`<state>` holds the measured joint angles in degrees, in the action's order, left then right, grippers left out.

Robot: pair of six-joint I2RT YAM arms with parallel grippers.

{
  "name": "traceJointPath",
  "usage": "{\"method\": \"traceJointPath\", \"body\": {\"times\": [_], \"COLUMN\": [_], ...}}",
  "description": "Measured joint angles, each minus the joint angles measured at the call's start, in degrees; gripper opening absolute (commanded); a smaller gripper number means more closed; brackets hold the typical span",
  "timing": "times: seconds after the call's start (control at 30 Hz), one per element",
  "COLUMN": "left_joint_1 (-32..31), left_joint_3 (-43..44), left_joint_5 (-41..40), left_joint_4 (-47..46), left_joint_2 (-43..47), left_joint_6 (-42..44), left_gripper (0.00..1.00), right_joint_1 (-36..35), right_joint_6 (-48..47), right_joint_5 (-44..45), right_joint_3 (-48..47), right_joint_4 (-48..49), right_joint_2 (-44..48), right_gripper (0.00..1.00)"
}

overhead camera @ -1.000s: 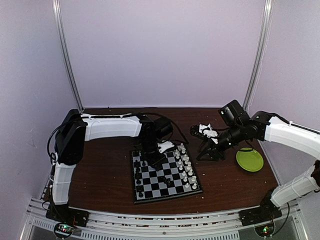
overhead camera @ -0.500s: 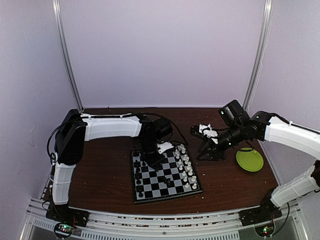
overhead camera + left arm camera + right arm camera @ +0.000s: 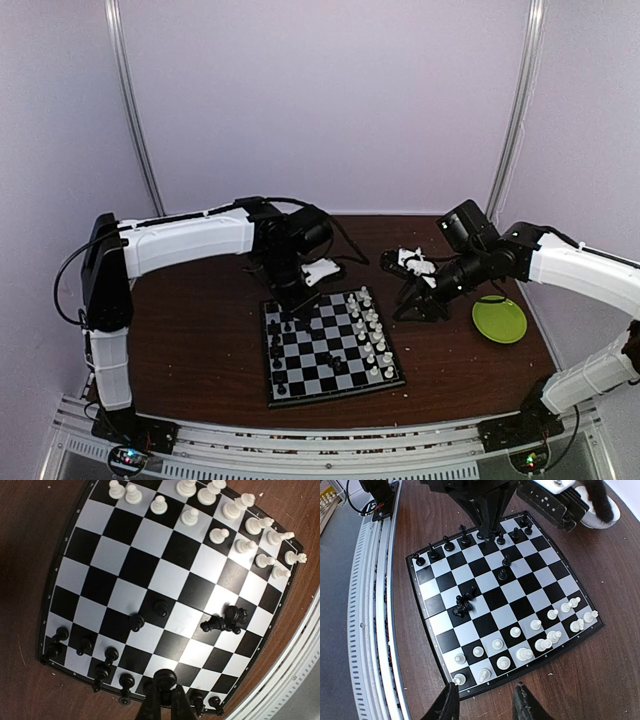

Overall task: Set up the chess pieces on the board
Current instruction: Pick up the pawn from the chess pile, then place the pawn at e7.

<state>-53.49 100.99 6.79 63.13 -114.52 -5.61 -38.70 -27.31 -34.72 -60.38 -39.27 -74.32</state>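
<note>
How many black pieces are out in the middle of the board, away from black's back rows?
4: two upright black pawns close together near the centre, and a touching pair, one toppled, nearer the metal rail. The pair may hide another.

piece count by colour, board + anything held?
White: 16
Black: about 14, counting one in the left fingers; the mid-board clump is hard to split
Total: about 30
</note>
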Motion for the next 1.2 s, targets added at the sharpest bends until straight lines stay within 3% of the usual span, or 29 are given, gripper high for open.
{"method": "traceJointPath", "body": {"times": [0.43,1.2], "left_joint_1": [9.9,4.6], "left_joint_3": [-5.9,-6.9], "left_joint_5": [-4.3,4.1], "left_joint_4": [-0.4,-1.8], "left_joint_2": [0.3,-1.8], "left_joint_6": [-0.1,1.2], "left_gripper": [0.00,0.00], "right_joint_1": [0.3,0.5], "right_joint_6": [0.0,-0.9], "right_joint_5": [0.0,0.0], "right_joint_3": [0.0,0.0], "right_joint_4": [0.0,-0.4], "right_joint_2": [0.0,-1.0], "right_gripper": [0.37,0.37]}}
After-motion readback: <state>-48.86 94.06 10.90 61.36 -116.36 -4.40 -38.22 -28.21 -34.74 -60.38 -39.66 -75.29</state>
